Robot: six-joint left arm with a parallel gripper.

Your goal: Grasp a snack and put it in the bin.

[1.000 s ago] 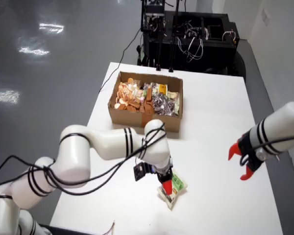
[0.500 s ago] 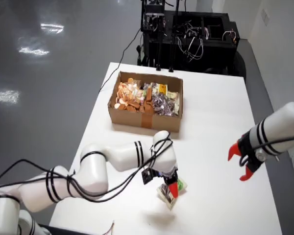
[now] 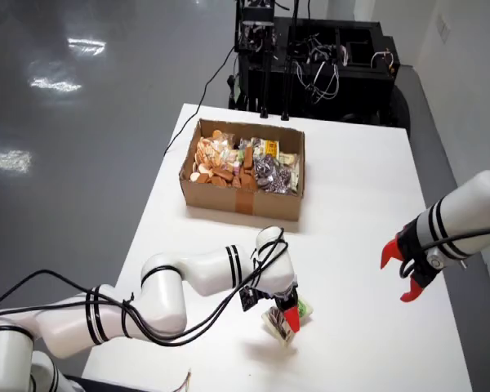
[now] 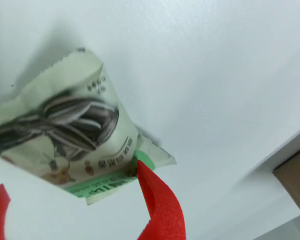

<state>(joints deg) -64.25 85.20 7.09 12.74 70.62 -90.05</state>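
Almost no print can be read here. The snack packet (image 4: 65, 135) at the gripper (image 4: 75, 200) carries a picture of striped sunflower seeds; small dark characters run along its pale face just above the right red finger (image 4: 160, 205), and more sit near its upper edge, all too blurred to make out. White lettering on the green band beside that fingertip is also illegible. In the wide view, the packets inside the cardboard box (image 3: 241, 200), far beyond the gripper, show print too small to read.
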